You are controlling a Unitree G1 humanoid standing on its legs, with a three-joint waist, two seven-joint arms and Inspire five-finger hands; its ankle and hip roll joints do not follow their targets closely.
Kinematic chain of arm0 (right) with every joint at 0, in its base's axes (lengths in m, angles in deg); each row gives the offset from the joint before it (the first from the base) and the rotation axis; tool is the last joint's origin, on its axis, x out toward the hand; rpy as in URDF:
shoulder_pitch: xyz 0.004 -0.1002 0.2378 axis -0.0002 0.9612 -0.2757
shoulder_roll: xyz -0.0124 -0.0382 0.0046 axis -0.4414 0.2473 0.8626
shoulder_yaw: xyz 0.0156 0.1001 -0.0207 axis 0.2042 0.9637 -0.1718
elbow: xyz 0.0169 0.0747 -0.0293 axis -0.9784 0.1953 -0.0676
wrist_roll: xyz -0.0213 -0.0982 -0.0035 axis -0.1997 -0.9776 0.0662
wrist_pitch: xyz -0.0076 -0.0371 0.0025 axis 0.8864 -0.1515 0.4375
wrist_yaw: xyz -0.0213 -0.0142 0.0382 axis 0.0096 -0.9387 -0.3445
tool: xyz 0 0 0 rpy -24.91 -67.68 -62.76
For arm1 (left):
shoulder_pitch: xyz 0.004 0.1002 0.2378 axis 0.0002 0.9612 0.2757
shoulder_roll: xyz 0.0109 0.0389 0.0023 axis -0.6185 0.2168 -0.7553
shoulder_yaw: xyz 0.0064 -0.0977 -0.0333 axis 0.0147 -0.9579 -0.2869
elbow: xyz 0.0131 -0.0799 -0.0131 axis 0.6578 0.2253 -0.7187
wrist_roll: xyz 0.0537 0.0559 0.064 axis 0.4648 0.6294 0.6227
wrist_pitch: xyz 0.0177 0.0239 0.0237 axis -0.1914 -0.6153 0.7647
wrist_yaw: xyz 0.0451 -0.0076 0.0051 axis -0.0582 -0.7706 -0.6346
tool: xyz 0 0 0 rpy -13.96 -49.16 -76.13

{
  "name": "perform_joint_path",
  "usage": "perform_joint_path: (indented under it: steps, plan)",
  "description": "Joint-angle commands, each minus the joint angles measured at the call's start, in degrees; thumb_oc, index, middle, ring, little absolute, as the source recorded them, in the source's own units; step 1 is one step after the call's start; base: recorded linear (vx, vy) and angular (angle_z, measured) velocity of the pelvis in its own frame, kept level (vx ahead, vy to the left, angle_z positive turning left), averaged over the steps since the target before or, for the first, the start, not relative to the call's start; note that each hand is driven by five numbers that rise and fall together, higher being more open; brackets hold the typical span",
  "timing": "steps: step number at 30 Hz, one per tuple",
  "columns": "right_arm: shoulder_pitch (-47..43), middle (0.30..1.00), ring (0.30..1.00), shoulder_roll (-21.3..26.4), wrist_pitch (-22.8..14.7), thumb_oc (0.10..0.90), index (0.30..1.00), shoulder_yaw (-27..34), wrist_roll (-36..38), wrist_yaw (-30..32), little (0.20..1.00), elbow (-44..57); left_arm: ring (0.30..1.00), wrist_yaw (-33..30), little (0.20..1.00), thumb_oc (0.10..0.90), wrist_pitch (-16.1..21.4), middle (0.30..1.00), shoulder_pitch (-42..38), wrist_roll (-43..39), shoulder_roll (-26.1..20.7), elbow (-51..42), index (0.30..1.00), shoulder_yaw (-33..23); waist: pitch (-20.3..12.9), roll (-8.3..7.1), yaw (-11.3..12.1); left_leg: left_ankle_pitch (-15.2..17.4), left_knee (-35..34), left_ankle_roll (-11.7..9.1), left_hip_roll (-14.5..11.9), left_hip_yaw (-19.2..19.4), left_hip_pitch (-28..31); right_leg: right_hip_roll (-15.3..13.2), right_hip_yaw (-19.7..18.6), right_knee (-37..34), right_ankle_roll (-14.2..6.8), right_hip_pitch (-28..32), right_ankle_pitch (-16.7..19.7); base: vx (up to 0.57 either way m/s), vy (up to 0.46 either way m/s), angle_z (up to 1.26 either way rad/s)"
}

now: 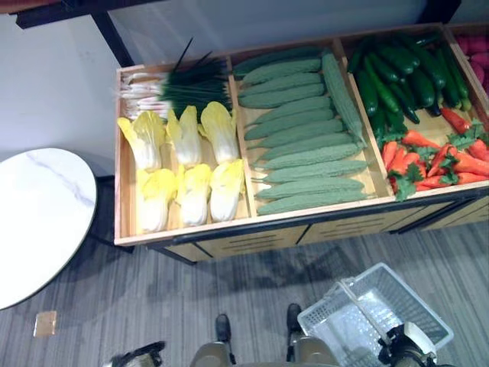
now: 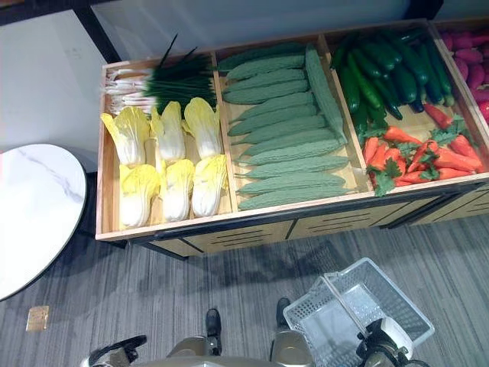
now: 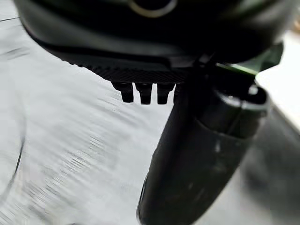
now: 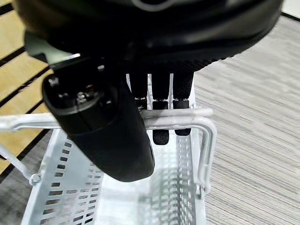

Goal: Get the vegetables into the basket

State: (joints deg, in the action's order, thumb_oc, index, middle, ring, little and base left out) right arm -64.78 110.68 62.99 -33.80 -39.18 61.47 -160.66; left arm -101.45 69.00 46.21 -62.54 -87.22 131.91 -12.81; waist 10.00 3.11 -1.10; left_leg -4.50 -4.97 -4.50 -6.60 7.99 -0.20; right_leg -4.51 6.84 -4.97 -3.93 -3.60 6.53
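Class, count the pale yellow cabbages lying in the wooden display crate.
6, all in the left compartment of the crate: three in a back row, three in a front row. None seem hidden.

Grey striped carpet floor (image 1: 153, 298), round white marble table (image 1: 34, 218), pale wall (image 1: 53, 84).

We see both hands in matte black. Right hand (image 4: 105, 136), above the basket (image 4: 56, 187): fat, glossy, rounded thumb with small silver screws at its base, slim fingers (image 4: 161, 137) with rounded tips, and a ribbed palm edge. Left hand (image 3: 197, 154): same glossy thumb, scuffed, with a green tab beside its base.
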Motion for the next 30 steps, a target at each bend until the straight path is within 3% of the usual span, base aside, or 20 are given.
perform_joint_path:
  steps: [1, 2, 3, 5, 8, 10, 11, 13, 14, 16, 19, 23, 30]
  plan:
    - [0.57, 0.3, 0.3, 1.94, 0.64, 0.4, 0.3, -0.19, 0.72, 2.8, 0.3, -1.41, 1.0, -7.45, 1.0, 0.9, 5.07, 1.0, -1.21, -4.69, -10.0, 1.65, 1.0, -0.27, -1.54, -4.91, -0.28, -0.74, -0.03, -2.69, -1.23, 2.65, -0.13, -4.21, -0.78, 1.41, -5.03, 1.77, -2.35, 0.04, 0.016, -0.03]
    - [0.57, 0.3, 0.3, 1.92, 0.62, 0.4, 0.3, -0.18, 0.72, 2.8, 0.3, -1.42, 1.0, -7.44, 1.0, 0.9, 5.06, 1.0, -1.22, -4.68, -10.02, 1.66, 1.0, -0.26, -1.51, -4.93, -0.26, -0.73, -0.03, -2.69, -1.22, 2.66, -0.1, -4.21, -0.78, 1.35, -5.04, 1.82, -2.33, 0.02, 0.031, -0.03]
    - [0.75, 0.3, 0.3, 2.03, 0.12, 0.4, 0.3, -0.75, 0.13, 2.75, 0.3, -1.33, 1.0, -9.93, 1.0, 0.9, 8.26, 1.0, -2.85, -5.06, -12.0, -3.18, 1.0, 0.03, -1.84, -4.76, -0.57, -0.39, -0.03, -2.74, -0.96, 2.91, 0.1, -4.35, -0.91, 0.85, -5.27, 2.04, -1.97, 0.0, 0.0, 0.0]
    - [0.77, 0.3, 0.3, 2.01, -0.27, 0.4, 0.3, -1.09, -0.25, 2.85, 0.3, -1.38, 1.0, -11.54, 1.0, 0.9, 10.13, 1.0, -3.25, -5.0, -12.51, -7.54, 1.0, 0.69, -1.91, -4.63, -0.71, -0.23, -0.03, -2.77, -0.82, 2.94, 0.19, -4.48, -0.89, 0.59, -5.43, 2.03, -1.69, 0.0, 0.015, 0.0]
    - [0.98, 0.3, 0.3, 2.08, -0.42, 0.4, 0.3, -1.12, -0.41, 2.86, 0.3, -1.42, 1.0, -12.97, 1.0, 0.9, 10.87, 1.0, -3.17, -3.16, -13.12, -12.15, 1.0, 1.37, -1.97, -4.54, -0.66, -0.23, -0.03, -2.78, -0.74, 2.86, 0.17, -4.56, -0.8, 0.53, -5.53, 1.98, -1.56, 0.0, 0.0, 0.0]
    - [1.44, 0.3, 0.3, 1.87, -0.84, 0.4, 0.3, -1.0, -0.45, 3.12, 0.3, -1.41, 1.0, -17.68, 1.0, 0.9, 12.99, 1.0, -2.95, 1.26, -15.51, -22.57, 1.0, 1.59, -2.08, -4.49, -0.36, -0.22, -0.03, -2.85, -0.62, 2.47, 0.04, -4.69, -0.46, 0.43, -5.72, 2.03, -1.38, 0.0, 0.0, 0.0]
    - [1.73, 0.3, 0.3, 1.57, -1.09, 0.4, 0.3, -0.84, -0.26, 3.05, 0.3, -1.44, 1.0, -21.11, 1.0, 0.9, 13.22, 1.0, -2.88, 5.6, -16.78, -29.71, 1.0, 1.79, -2.29, -4.65, -0.18, -0.23, -0.03, -2.87, -0.59, 2.29, 0.05, -4.75, -0.22, 0.43, -5.77, 2.18, -1.36, 0.0, 0.0, 0.0]
    - [1.86, 0.3, 0.3, 1.46, -1.22, 0.4, 0.3, -0.79, -0.32, 3.03, 0.3, -1.44, 1.0, -22.91, 1.0, 0.9, 12.54, 1.0, -2.63, 7.89, -16.94, -32.45, 1.0, 1.62, -2.35, -4.77, -0.16, -0.18, -0.03, -2.87, -0.6, 2.16, 0.11, -4.81, -0.1, 0.37, -5.78, 2.31, -1.41, 0.01, -0.014, 0.05]
    - [2.13, 0.3, 0.3, 1.17, -1.48, 0.4, 0.3, -0.68, -0.28, 2.88, 0.3, -1.58, 1.0, -26.41, 1.0, 0.9, 12.2, 1.0, -3.02, 12.63, -18.48, -39.1, 1.0, 1.57, -2.59, -5.02, -0.11, -0.05, -0.03, -2.9, -0.6, 2.0, 0.15, -4.79, -0.01, 0.34, -5.8, 2.43, -1.41, 0.0, 0.0, 0.0]
    - [2.19, 0.3, 0.3, 0.85, -1.79, 0.4, 0.3, -0.75, -0.4, 3.02, 0.3, -1.6, 1.0, -29.05, 1.0, 0.9, 10.12, 1.0, -3.01, 17.54, -18.27, -43.82, 1.0, 1.53, -2.84, -5.42, -0.12, 0.11, -0.03, -2.96, -0.67, 1.9, 0.18, -4.77, 0.06, 0.29, -5.82, 2.48, -1.43, 0.0, 0.0, 0.0]
    - [2.09, 0.3, 0.3, 0.87, -2.13, 0.4, 0.3, -0.81, -0.53, 2.98, 0.3, -1.27, 1.0, -28.08, 1.0, 0.9, 7.15, 1.0, -2.69, 24.66, -18.59, -51.33, 1.0, 3.79, -2.92, -5.7, -0.09, 0.25, -0.03, -2.93, -0.73, 1.82, 0.2, -4.7, 0.01, 0.24, -5.81, 2.55, -1.44, 0.0, 0.0, 0.0]
    - [1.71, 0.3, 0.3, 1.11, -1.99, 0.4, 0.3, -1.0, -0.77, 2.74, 0.3, -0.61, 1.0, -25.0, 1.0, 0.9, 6.5, 1.0, -2.64, 26.89, -16.23, -55.14, 1.0, 6.94, -2.76, -5.76, -0.31, 0.28, -0.03, -2.85, -0.77, 1.83, 0.28, -4.67, -0.06, 0.16, -5.76, 2.62, -1.37, 0.0, 0.0, 0.0]
    - [-1.07, 0.3, 0.3, 1.35, -1.34, 0.4, 0.3, -2.75, -2.15, 2.18, 0.3, 0.92, 1.0, -15.54, 1.0, 0.9, 6.78, 1.0, -3.27, 28.47, -10.98, -56.76, 1.0, 17.81, -2.27, -5.83, -1.02, 0.37, -0.03, -2.72, -1.05, 1.94, 0.12, -4.42, -0.22, 0.0, -5.62, 2.45, -1.15, 0.0, 0.0, 0.0]
